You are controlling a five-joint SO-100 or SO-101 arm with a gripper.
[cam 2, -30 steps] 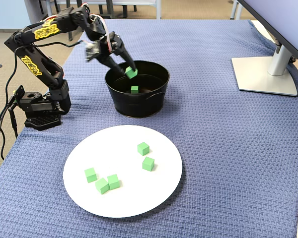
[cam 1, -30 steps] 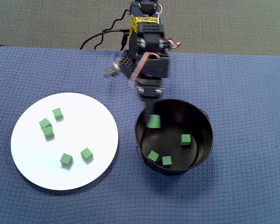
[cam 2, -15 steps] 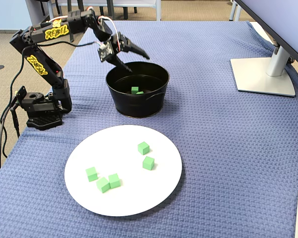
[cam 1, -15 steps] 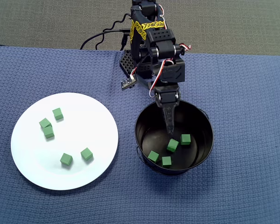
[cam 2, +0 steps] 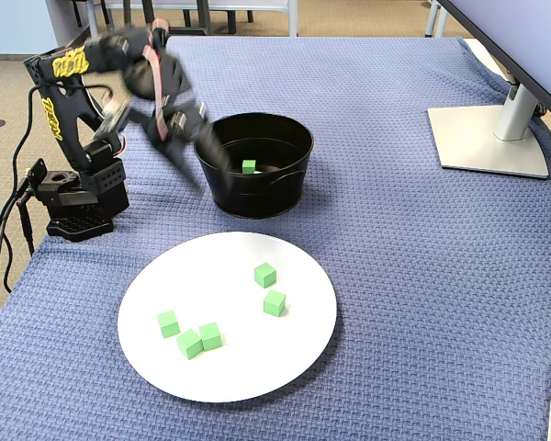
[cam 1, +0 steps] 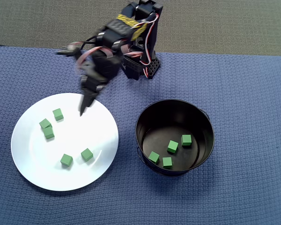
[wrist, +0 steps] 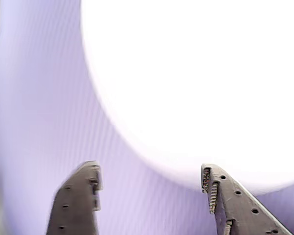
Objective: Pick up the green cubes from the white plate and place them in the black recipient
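Several green cubes (cam 1: 58, 114) lie on the white plate (cam 1: 98, 136) at the left of the overhead view, and several more (cam 1: 172, 146) lie in the black pot (cam 1: 210, 136) at the right. My gripper (cam 1: 85, 105) hovers over the plate's upper edge, blurred by motion. In the wrist view the gripper (wrist: 150, 169) is open and empty, with the plate (wrist: 196, 73) washed out ahead and no cubes visible. The fixed view shows the gripper (cam 2: 197, 165) beside the pot (cam 2: 257, 193), with the plate (cam 2: 239, 358) and its cubes (cam 2: 265, 275) nearer the camera.
A blue woven cloth (cam 1: 253, 93) covers the table. The arm's base (cam 2: 73, 202) stands at the left edge with cables hanging off it. A monitor stand (cam 2: 491, 138) sits at the far right of the fixed view.
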